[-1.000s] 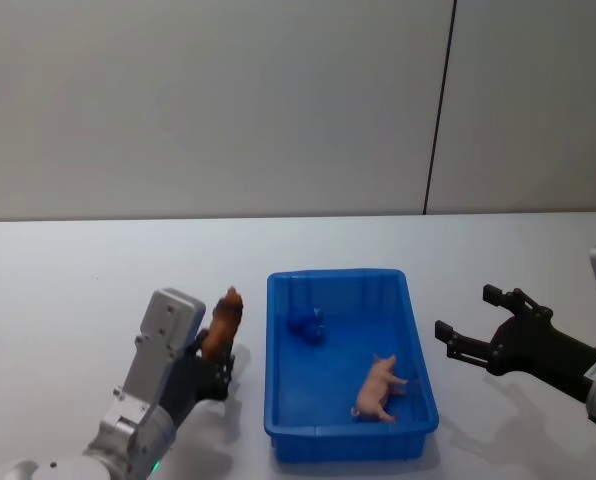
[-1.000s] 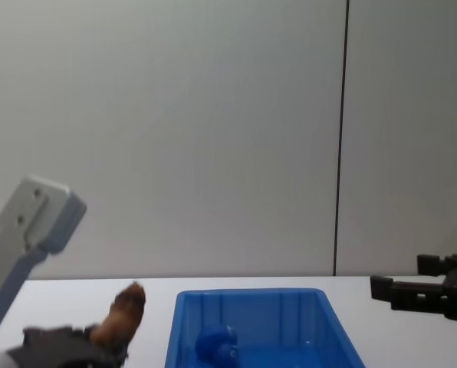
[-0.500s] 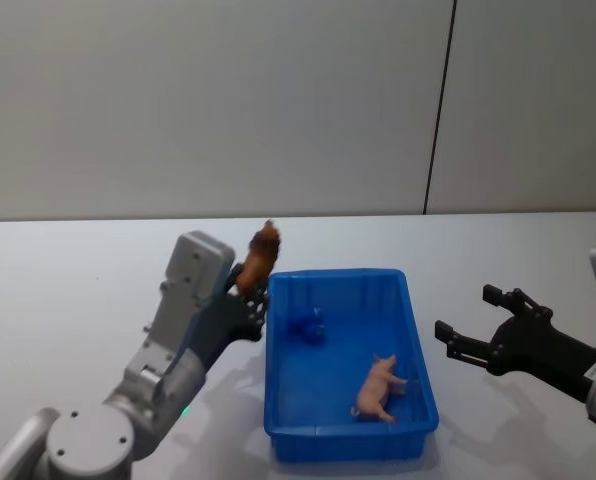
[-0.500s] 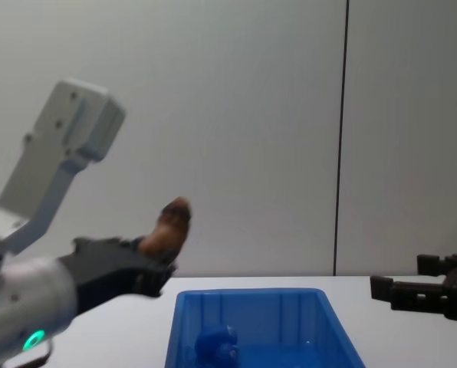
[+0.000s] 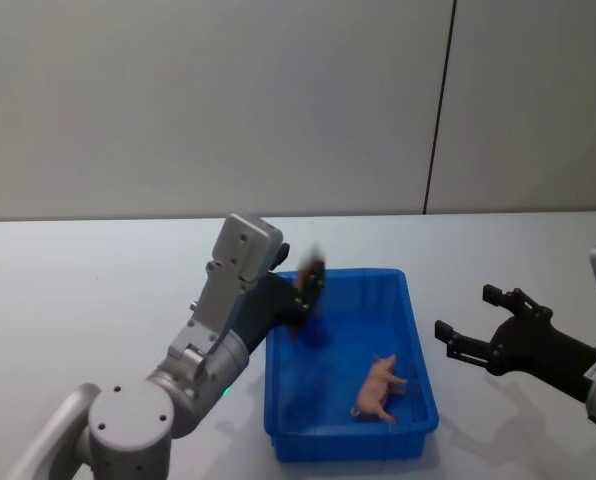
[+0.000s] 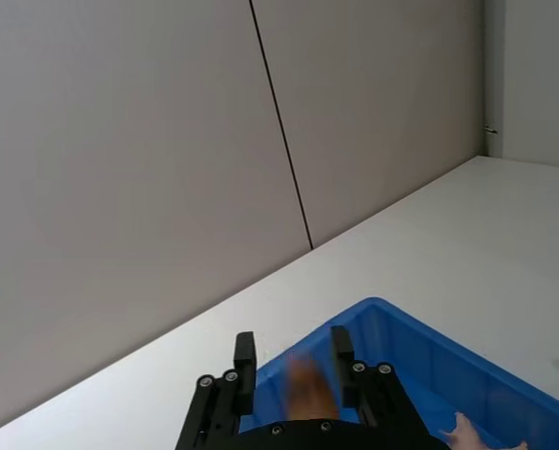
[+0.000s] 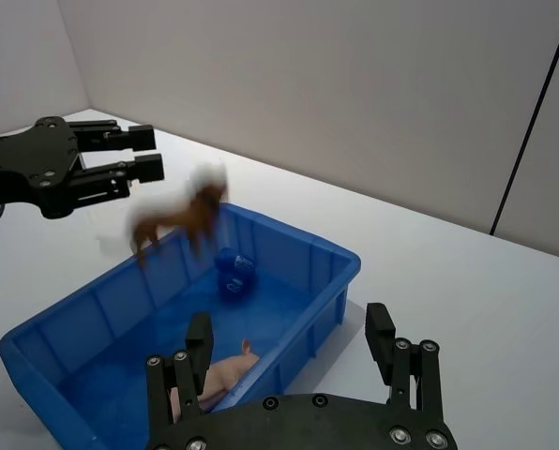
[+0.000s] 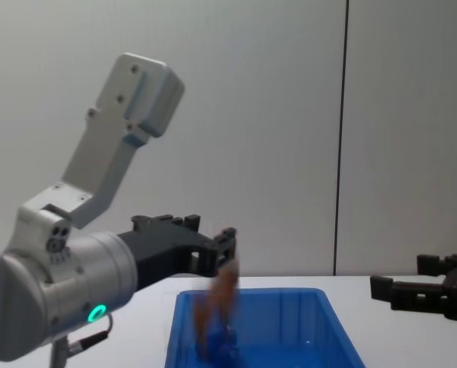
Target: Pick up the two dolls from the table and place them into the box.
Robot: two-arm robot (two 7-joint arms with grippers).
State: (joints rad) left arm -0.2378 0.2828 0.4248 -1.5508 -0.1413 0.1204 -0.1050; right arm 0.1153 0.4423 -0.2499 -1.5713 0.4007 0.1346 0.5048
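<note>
No text, label, brand, number or sign can be read anywhere; the box, the arm housings, the wall and the surface are all plain and unmarked.

The white table carries the blue box, which sits flat near its middle.

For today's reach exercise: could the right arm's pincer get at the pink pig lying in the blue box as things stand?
Probably yes. The right pincer hovers open just beside the box, the pink pig lies uncovered near that side, and the left pincer is over the far corner.
</note>
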